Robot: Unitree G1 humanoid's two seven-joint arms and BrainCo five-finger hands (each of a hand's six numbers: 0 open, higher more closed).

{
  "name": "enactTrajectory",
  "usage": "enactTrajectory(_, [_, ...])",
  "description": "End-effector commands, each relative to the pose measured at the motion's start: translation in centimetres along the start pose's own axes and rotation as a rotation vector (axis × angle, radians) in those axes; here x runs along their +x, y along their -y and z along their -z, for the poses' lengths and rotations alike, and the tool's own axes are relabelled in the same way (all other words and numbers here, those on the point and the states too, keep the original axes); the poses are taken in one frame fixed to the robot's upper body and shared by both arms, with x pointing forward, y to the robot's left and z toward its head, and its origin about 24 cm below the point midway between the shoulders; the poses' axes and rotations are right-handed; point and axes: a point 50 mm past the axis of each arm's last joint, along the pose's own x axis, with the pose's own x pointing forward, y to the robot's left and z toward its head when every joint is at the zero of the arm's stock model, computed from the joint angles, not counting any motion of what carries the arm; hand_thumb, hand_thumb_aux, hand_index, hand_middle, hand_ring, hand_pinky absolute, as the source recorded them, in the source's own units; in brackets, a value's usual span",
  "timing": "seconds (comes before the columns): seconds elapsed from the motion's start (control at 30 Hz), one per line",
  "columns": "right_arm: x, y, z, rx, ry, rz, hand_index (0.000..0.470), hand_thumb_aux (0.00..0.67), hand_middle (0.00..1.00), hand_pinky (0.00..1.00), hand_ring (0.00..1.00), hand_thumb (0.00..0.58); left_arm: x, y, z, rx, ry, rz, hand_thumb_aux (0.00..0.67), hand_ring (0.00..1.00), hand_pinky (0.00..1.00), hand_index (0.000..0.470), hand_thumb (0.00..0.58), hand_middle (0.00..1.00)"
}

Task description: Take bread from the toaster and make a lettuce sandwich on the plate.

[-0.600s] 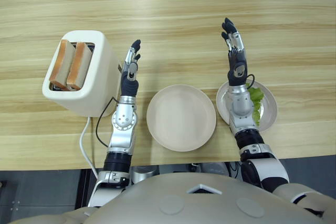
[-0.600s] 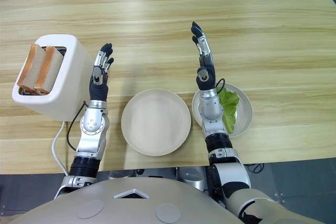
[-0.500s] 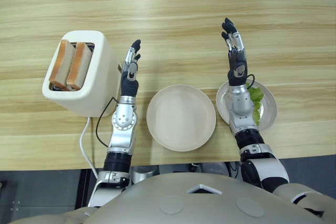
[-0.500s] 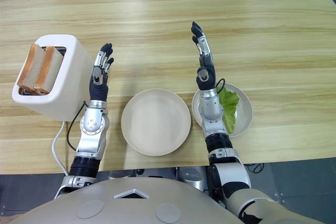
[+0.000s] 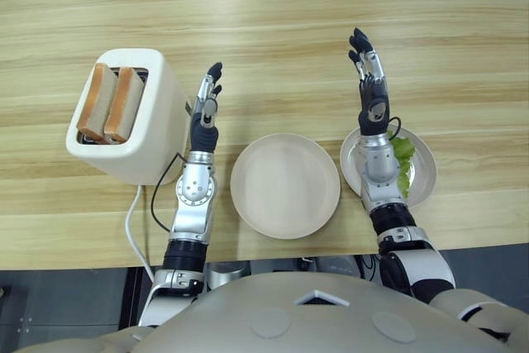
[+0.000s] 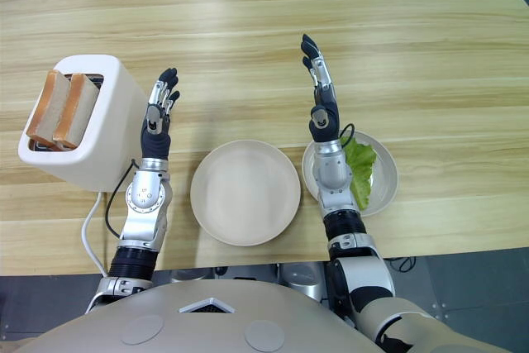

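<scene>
A cream toaster [image 5: 140, 134] stands at the table's left with two bread slices [image 5: 110, 102] sticking up from its slots. Just right of it my left hand [image 5: 207, 109] is held flat and open, fingers pointing away from me. An empty beige plate [image 5: 285, 185] lies in front of me at the centre. To its right a small silvery dish [image 5: 422, 173] holds a lettuce leaf [image 5: 403, 159]; my right forearm crosses over the dish's left side. My right hand [image 5: 369, 80] is open beyond that dish, holding nothing.
The toaster's white cord [image 5: 135, 225] runs off the near table edge at the left. Bare wooden tabletop [image 5: 273, 14] stretches across the far half.
</scene>
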Motion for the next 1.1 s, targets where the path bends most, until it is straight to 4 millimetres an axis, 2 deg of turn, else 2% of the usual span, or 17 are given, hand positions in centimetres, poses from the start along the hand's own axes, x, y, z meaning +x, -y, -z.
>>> enactTrajectory(0.03, [-0.2,-0.2,0.1,0.005,-0.010,-0.002,0.000,0.000,0.00,0.00,0.00,0.000,-0.2,-0.1,-1.4,0.103,0.086,0.040,0.000,0.00,0.00,0.000,0.000,0.00])
enactTrajectory(0.1, [0.0,-0.6,0.3,0.016,-0.014,-0.016,0.000,0.000,0.00,0.00,0.00,0.000,-0.5,-0.9,-3.8,0.232,0.214,0.052,0.000,0.00,0.00,0.000,0.000,0.00])
enactTrajectory(0.17, [0.1,-0.8,0.3,0.023,-0.016,-0.018,0.000,0.000,0.00,0.00,0.00,0.000,-0.8,-2.7,-6.4,0.502,0.330,0.059,0.000,0.00,0.00,0.000,0.000,0.00])
enactTrajectory(0.2, [0.1,-0.9,0.3,0.024,-0.017,-0.016,0.000,0.000,0.00,0.00,0.00,0.000,-0.9,-3.5,-7.2,0.580,0.350,0.051,0.000,0.00,0.00,0.000,0.000,0.00])
enactTrajectory(0.3, [0.1,-1.0,0.3,0.026,-0.014,-0.013,0.000,0.000,0.00,0.00,0.00,0.000,-1.2,-6.6,-9.5,0.710,0.346,0.006,0.000,0.00,0.00,0.000,0.000,0.00])
enactTrajectory(0.37, [0.1,-1.3,0.3,0.030,-0.014,-0.018,0.000,0.000,0.00,0.00,0.00,0.000,-1.6,-8.9,-11.0,0.864,0.327,-0.034,0.000,0.00,0.00,0.000,0.000,0.00])
enactTrajectory(0.47, [0.1,-1.5,0.3,0.043,-0.017,-0.019,0.000,0.000,0.00,0.00,0.00,0.000,-1.8,-12.3,-11.9,1.044,0.228,-0.091,0.000,0.00,0.00,0.000,0.000,0.00])
enactTrajectory(0.6, [0.2,-1.7,0.3,0.046,-0.015,-0.023,0.000,0.000,0.00,0.00,0.00,0.000,-2.8,-15.5,-11.4,1.124,0.060,-0.132,0.000,0.00,0.00,0.000,0.000,0.00])
enactTrajectory(0.7, [0.2,-1.8,0.4,0.045,-0.022,-0.023,0.000,0.000,0.00,0.00,0.00,0.000,-3.6,-17.2,-10.1,1.150,-0.082,-0.146,0.000,0.00,0.00,0.000,0.000,0.00])
enactTrajectory(0.97, [-0.1,-1.4,0.6,0.029,-0.037,-0.014,0.000,0.000,0.00,0.00,0.00,0.000,-4.8,-20.0,-5.6,1.060,-0.329,-0.137,0.000,0.00,0.00,0.000,0.000,0.00])
enactTrajectory(1.1, [-0.2,-1.3,0.6,0.023,-0.040,-0.011,0.000,0.000,0.00,0.00,0.00,0.000,-5.0,-20.5,-5.0,1.029,-0.375,-0.142,0.000,0.00,0.00,0.000,0.000,0.00])
